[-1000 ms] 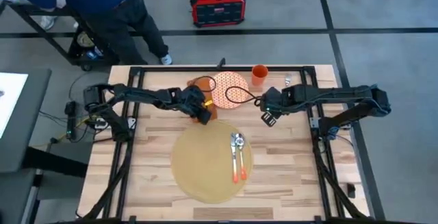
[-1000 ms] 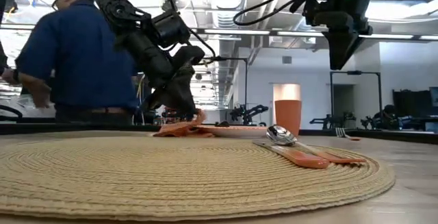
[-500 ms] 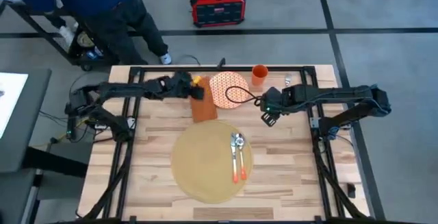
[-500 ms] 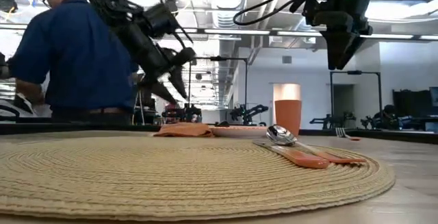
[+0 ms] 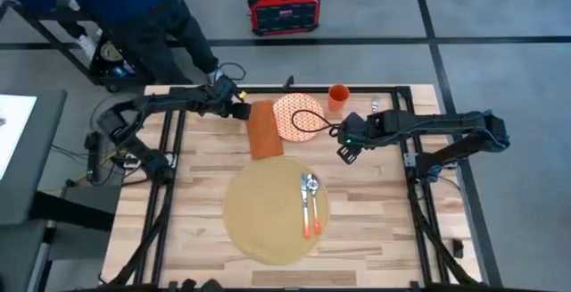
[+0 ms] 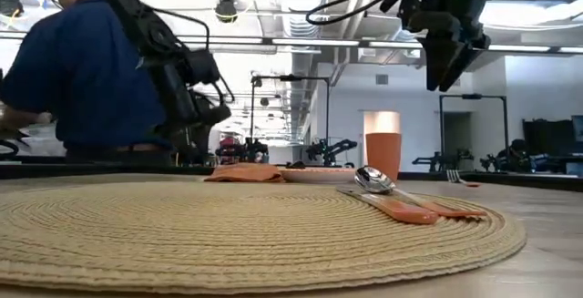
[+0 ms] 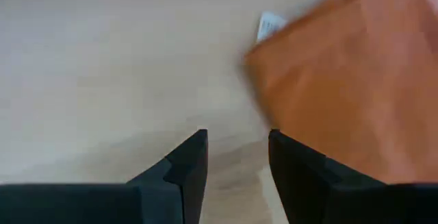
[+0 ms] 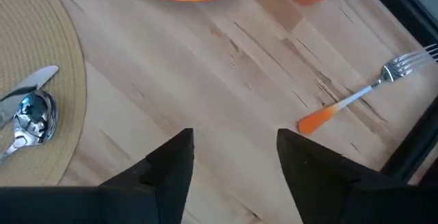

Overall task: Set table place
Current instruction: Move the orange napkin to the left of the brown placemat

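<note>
1. So, left gripper sits empty, jaws apart, at the mat's 11 o'clock, just beside the napkin, likely let go.
2. Right gripper hovers open at 1 o'clock, probably lining up on the fork.
3. Spoon and knife lie on the mat; plate and cup at 12.
4. Table: pale wood. A person stands beyond.

High overhead, low table-level — both share placemat.
</note>
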Motion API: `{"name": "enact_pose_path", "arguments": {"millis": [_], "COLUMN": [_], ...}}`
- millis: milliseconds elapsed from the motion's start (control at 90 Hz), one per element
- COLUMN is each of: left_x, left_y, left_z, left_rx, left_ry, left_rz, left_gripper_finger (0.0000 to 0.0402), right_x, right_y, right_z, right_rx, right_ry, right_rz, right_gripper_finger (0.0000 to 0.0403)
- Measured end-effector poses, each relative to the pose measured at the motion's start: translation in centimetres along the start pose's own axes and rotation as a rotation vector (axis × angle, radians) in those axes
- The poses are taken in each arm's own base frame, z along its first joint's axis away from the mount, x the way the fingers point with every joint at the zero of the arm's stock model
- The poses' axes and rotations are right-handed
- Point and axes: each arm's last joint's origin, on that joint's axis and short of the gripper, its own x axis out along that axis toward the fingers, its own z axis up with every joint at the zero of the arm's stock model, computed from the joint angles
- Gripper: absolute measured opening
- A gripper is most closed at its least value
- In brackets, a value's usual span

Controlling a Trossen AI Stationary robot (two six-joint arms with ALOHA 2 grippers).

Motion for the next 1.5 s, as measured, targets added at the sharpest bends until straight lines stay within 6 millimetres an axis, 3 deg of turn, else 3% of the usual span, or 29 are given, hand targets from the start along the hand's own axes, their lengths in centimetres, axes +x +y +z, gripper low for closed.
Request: {"name": "enact_pose_path", "arguments": {"millis": [389,744,1022,1144,1322,1500], "left_x": [2.4,2.3,4.4,4.6,4.2,3.1], "left_y": [-0.1,-1.2,-1.1,-1.2,-1.3,-1.2], "left_z": [0.0,1.0,0.6,0.6,0.8,0.3], "left_rx": [-0.029,-0.098,-0.105,-0.126,-0.141,-0.097], "left_ry": [0.024,-0.024,0.021,0.016,-0.008,0.040], "left_rz": [-0.019,-0.139,-0.139,-0.142,-0.167,-0.148], "left_gripper_finger": [0.0144,0.0144,0.0142,0.0115,0.0015,0.0002], "right_x": [0.0,0.0,0.0,0.0,0.1,0.2], "right_y": [0.1,0.0,0.0,0.0,-0.2,-0.4], "right_z": [0.1,0.1,0.1,0.1,0.2,0.3], "right_rx": [0.003,0.004,0.004,0.003,0.008,0.017], "right_ry": [-0.007,-0.006,-0.005,-0.003,-0.002,0.001], "right_rz": [0.006,0.005,0.004,0.001,-0.003,-0.009], "right_gripper_finger": [0.0199,0.0199,0.0198,0.0198,0.0197,0.0183]}}
